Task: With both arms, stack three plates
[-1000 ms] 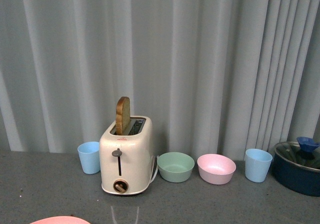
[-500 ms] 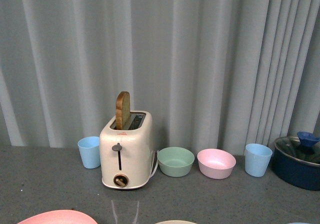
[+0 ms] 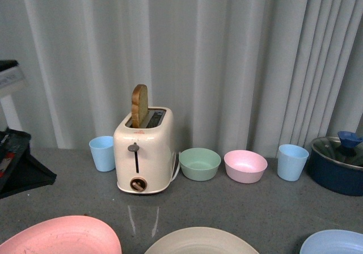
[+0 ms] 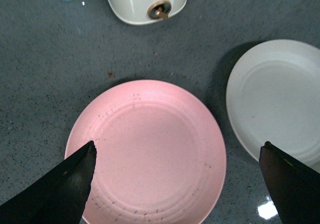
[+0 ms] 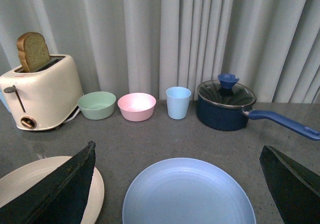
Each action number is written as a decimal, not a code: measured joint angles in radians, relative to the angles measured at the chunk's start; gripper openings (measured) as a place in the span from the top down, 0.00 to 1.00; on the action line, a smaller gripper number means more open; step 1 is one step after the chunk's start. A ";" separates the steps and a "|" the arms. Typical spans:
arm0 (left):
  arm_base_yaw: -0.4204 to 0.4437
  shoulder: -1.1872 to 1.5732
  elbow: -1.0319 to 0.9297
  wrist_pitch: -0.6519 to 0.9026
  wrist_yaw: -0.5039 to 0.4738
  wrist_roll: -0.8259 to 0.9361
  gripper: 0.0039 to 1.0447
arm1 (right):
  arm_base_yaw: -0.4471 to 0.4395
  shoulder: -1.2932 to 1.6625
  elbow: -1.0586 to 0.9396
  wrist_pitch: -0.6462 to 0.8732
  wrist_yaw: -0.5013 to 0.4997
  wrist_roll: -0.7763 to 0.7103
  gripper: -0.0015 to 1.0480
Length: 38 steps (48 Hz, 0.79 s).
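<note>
Three plates lay flat and unstacked in a row along the near edge of the grey tabletop (image 3: 238, 203): the pink plate (image 4: 150, 151) on the left, the cream plate (image 4: 277, 99) in the middle and the light blue plate (image 5: 189, 194) on the right, each apart from its neighbour. The left claw (image 4: 177, 145) hung above the pink plate, released, with its two black fingers spread wide and nothing between them. The right claw (image 5: 177, 145) was likewise released, with its fingers wide apart and empty over the light blue plate and the cream plate's edge showing behind one finger.

Farther back, a cream toaster (image 3: 143, 157) stood with a slice of bread (image 3: 139, 105) sticking up from one slot. A light blue cup (image 3: 102, 153) stood just left of it. To its right came a green bowl (image 3: 199, 163), a pink bowl (image 3: 245, 166), a second cup (image 3: 292, 162) and a dark blue saucepan (image 5: 225, 105) with a glass lid and a long handle. A pale pleated curtain (image 3: 227, 55) hung behind everything
</note>
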 joint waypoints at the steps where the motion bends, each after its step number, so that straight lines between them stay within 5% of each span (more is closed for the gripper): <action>1: 0.003 0.037 0.036 -0.022 -0.008 0.014 0.06 | 0.000 0.000 0.000 0.000 -0.001 0.000 0.07; 12: 0.063 0.324 0.284 -0.170 -0.056 0.100 0.06 | 0.000 0.000 0.000 0.000 0.000 0.000 0.07; 38: 0.197 0.594 0.329 -0.192 -0.096 0.230 0.06 | 0.000 0.000 0.000 0.000 0.000 0.000 0.07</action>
